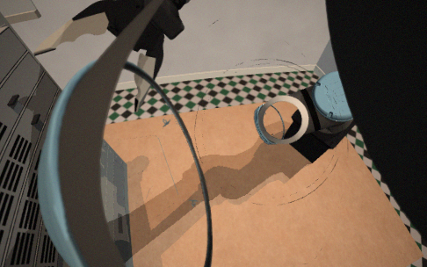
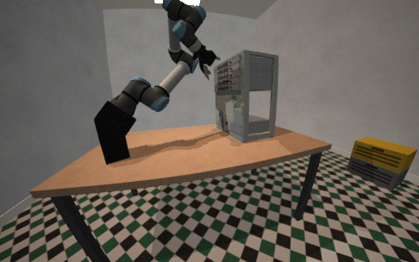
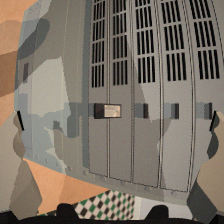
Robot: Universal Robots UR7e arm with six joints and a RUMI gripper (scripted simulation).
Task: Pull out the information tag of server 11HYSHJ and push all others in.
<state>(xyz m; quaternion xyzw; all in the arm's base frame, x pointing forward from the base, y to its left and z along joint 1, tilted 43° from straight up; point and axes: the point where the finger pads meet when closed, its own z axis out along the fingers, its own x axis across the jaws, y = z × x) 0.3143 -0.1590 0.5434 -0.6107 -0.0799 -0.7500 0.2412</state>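
Note:
The grey server rack [image 2: 246, 96] stands on the far right part of the wooden table [image 2: 181, 157]. Its servers [image 2: 226, 76] fill the upper part of its front. My gripper [image 2: 208, 61] is open and empty, a short way in front of that upper front face, not touching it. In the wrist view the servers run as upright strips with vent slots. One information tag [image 3: 108, 110] shows a light face and stands out from its server. The tags beside it [image 3: 145, 110] [image 3: 175, 110] look like small dark tabs. My fingertips frame the rack left and right [image 3: 117, 121]. No service tag text is readable.
The arm's black base [image 2: 113, 137] stands on the table's left part. The arm's links block much of the top view, where the rack's front [image 1: 19, 149] fills the left edge. A yellow and grey box [image 2: 381, 163] lies on the checkered floor at the right.

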